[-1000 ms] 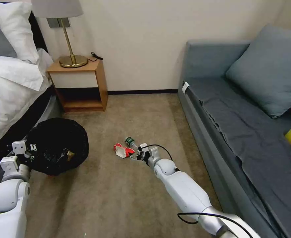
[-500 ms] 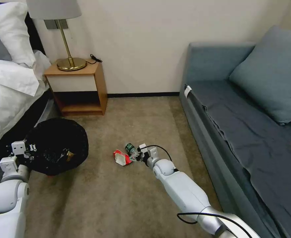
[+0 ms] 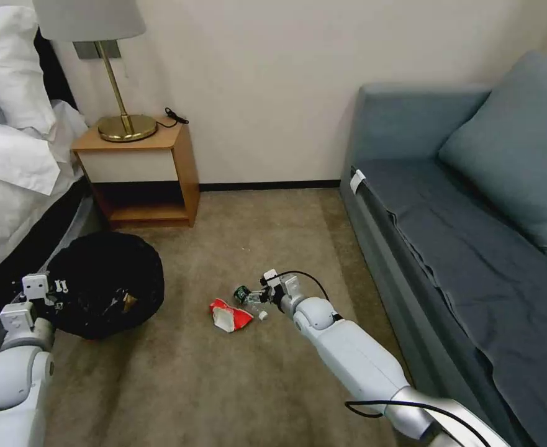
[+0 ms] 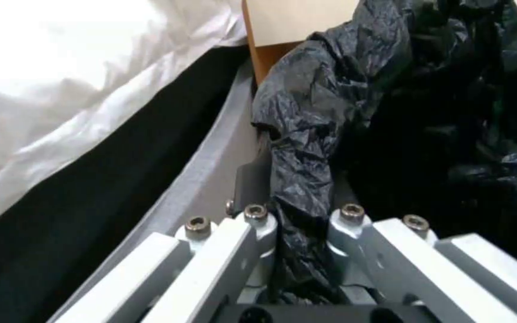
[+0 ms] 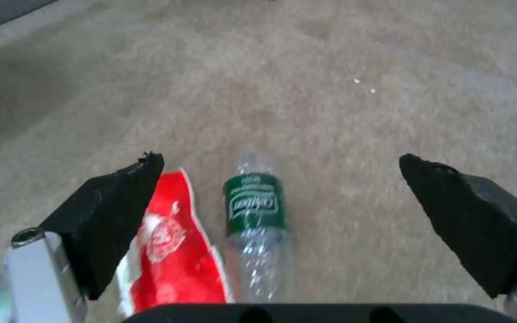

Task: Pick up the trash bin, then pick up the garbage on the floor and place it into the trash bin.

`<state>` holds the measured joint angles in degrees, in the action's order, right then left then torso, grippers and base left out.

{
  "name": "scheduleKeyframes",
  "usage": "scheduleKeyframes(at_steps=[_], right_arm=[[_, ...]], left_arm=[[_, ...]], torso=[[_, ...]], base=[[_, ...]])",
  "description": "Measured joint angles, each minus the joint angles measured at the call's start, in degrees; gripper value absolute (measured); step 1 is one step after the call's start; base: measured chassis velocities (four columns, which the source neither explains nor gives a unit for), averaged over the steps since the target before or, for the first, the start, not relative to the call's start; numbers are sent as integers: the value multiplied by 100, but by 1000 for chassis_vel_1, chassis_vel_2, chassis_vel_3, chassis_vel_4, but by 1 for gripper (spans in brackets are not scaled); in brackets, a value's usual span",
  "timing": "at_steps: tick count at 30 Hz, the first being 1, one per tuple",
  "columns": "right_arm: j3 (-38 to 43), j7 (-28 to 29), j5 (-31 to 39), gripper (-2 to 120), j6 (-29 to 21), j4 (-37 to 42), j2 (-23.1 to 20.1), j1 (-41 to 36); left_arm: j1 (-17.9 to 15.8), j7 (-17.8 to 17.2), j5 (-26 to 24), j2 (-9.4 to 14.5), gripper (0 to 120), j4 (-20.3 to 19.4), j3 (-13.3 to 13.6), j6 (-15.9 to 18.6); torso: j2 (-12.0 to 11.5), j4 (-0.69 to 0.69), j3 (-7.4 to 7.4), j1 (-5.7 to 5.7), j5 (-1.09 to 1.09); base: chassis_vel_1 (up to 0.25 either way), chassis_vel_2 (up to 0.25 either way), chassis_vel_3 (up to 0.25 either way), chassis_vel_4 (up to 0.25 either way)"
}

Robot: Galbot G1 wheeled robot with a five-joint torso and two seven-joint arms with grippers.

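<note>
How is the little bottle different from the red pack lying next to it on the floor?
The bottle is clear with a green label; the pack is red and white. The bottle is round and keeps its shape; the pack is crushed flat. The bottle lies between the open fingers of the right gripper; the pack lies beside one finger. Both rest on the carpet.

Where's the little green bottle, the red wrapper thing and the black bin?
Bottle (image 5: pixel 252 208): right wrist view, on its green label.
Red-and-white pack (image 3: pixel 231 315): head view, on its crushed red middle.
Trash bin (image 3: pixel 102 282): head view, on the black bag lining it.
</note>
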<state>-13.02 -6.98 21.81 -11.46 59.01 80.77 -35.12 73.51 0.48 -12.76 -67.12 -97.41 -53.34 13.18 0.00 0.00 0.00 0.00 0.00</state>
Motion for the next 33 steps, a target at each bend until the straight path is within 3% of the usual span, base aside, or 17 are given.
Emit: scheduleKeyframes(at_steps=[13, 33], right_arm=[[-609, -90, -19, 100, -39, 706, -223, -108], [-1323, -342, -489, 100, 112, 870, -245, -226]], left_arm=[[-83, 1, 64, -39, 5, 67, 90, -1], [-101, 11, 100, -33, 5, 291, 163, -37]], torso=[[0, 0, 0, 0, 1], [0, 1, 0, 0, 0]], base=[[-125, 129, 124, -130], [-128, 129, 131, -127]])
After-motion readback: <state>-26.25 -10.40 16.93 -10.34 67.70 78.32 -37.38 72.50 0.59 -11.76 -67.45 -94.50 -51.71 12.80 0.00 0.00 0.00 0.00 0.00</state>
